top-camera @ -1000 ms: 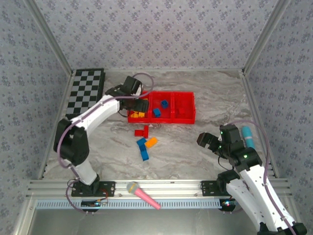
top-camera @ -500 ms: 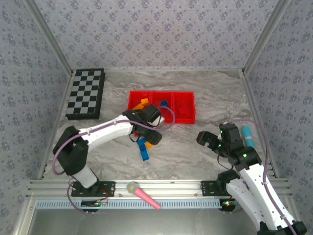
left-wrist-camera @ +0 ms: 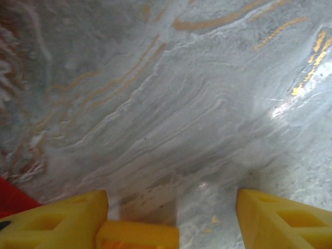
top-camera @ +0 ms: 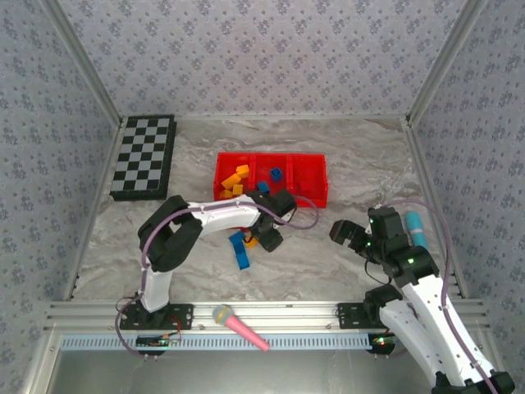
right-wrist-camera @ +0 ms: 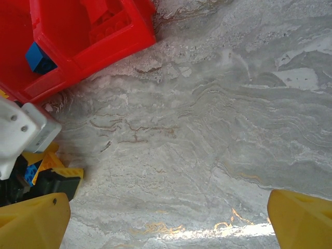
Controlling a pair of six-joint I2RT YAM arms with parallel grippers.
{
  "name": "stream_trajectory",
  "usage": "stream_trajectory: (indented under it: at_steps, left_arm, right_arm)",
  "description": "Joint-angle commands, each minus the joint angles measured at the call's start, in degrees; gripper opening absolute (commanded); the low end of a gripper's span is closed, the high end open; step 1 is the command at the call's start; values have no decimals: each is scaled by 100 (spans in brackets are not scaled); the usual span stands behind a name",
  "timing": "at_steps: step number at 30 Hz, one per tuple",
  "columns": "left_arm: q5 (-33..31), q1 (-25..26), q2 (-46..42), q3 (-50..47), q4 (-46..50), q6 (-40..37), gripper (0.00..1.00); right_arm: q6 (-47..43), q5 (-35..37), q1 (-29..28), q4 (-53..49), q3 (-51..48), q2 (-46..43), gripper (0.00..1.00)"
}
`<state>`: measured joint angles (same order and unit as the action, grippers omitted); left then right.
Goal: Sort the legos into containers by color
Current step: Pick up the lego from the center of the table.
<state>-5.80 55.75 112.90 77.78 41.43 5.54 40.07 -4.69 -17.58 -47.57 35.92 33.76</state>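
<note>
You are risking a poor catch here. The left gripper is hovering low over the loose bricks in the centre of the top view. In the left wrist view its yellow fingers are standing apart. The small orange-yellow plastic brick is lying at the bottom edge, just beside the left finger and apart from the right one. So I am judging that a squeeze could push it sideways or pinch only a corner. The blue plastic bricks are lying just to the lower left of this gripper, near enough to be knocked. The shallow red plastic tray is sitting just above, with yellow pieces in its left compartment. Its near wall is standing in the way of a low, flat carry. The right gripper is hanging wide spread at the right of the frame, well apart and holding nothing. The black-and-white checkerboard at the upper left and the pink microphone-shaped toy at the bottom are lying out of the way.
</note>
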Motion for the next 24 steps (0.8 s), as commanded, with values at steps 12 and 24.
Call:
stream_trajectory:
  at_steps: [12, 24]
  left_arm:
    - [-373, -137, -27, -117, 332, 157, 55]
    - [-316, -251, -326, -552, 418, 63, 63]
  right_arm:
    - [3, -15, 49, -29, -62, -36, 100]
    - [52, 28, 60, -7, -85, -46, 100]
